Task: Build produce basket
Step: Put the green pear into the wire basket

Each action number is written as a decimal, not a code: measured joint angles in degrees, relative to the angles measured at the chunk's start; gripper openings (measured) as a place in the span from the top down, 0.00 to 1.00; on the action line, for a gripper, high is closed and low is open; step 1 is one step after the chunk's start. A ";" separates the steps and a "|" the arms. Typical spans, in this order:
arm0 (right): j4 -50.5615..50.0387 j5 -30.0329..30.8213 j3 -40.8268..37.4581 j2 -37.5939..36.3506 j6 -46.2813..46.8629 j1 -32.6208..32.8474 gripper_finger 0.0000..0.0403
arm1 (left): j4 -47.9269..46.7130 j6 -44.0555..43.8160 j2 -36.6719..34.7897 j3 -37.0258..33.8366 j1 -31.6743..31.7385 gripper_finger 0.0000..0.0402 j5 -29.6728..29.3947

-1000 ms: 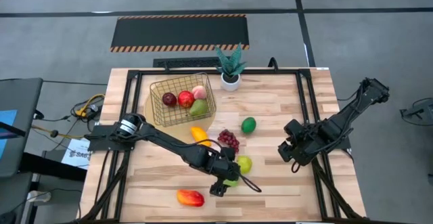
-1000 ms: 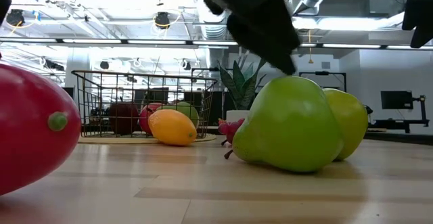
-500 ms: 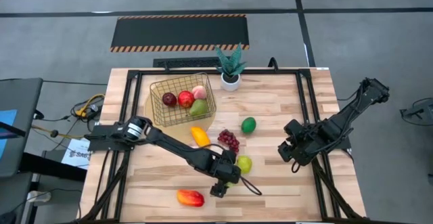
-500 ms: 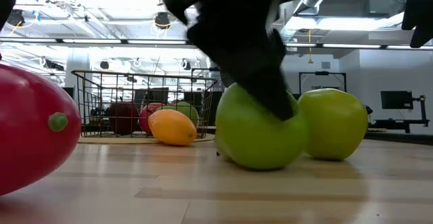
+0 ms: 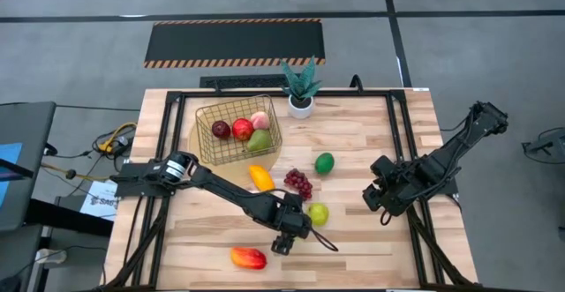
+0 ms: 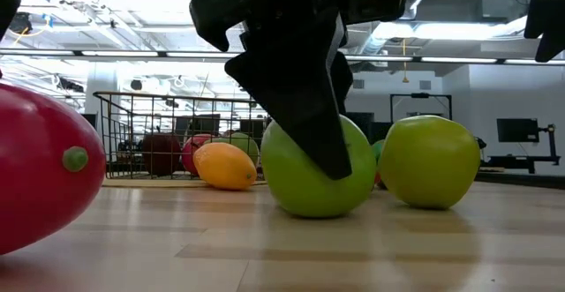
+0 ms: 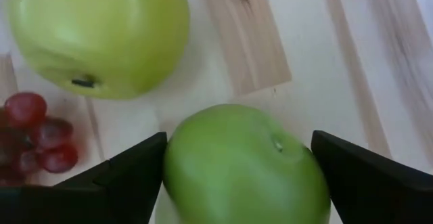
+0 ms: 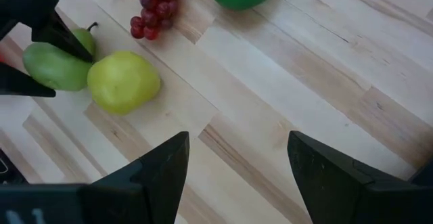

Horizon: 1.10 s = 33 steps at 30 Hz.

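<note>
Green pear (image 7: 243,166) lies on the table (image 5: 371,142) near the front middle, between the two fingers (image 7: 128,176) of the left gripper (image 5: 289,233); fingers flank it close on both sides, partly open, contact on the left side looks likely but a firm grip can't be told. Yellow-green apple (image 5: 318,213) sits just beside the pear, apart from it. Purple grapes (image 5: 297,183) lie just behind the apple, green lime (image 5: 325,162) farther back. Orange mango (image 5: 259,177) lies beside the grapes, just in front of the basket (image 5: 237,130). Basket stands at the back left on a round mat, holding a dark red apple (image 5: 221,130), red apple (image 5: 242,129), pink peach (image 5: 259,120) and a green pear (image 5: 259,139). Red-orange mango (image 5: 248,258) lies alone near the front edge. Right gripper (image 8: 230,166) hovers at the right side, fingers spread wide, holding nothing. Potted plant (image 5: 301,86) at the back edge.
</note>
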 joint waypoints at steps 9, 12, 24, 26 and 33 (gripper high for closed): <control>0.00 0.00 0.00 0.00 -0.02 0.00 0.32 | -3.30 -4.35 0.11 1.35 0.02 0.25 -0.16; 0.00 0.00 0.00 0.00 -0.02 0.00 0.32 | -5.14 -5.43 0.44 3.52 0.06 0.24 0.16; 0.02 0.00 -0.02 0.00 -0.07 0.00 0.32 | -14.77 -16.06 -1.38 20.90 2.35 0.24 1.35; 0.02 0.10 -0.02 0.00 -0.07 0.00 0.32 | -15.54 -16.81 -2.75 24.48 2.65 0.24 1.00; 0.20 0.15 -0.02 0.00 -0.20 0.00 0.32 | -15.10 -24.14 -9.34 33.42 3.89 0.24 -1.46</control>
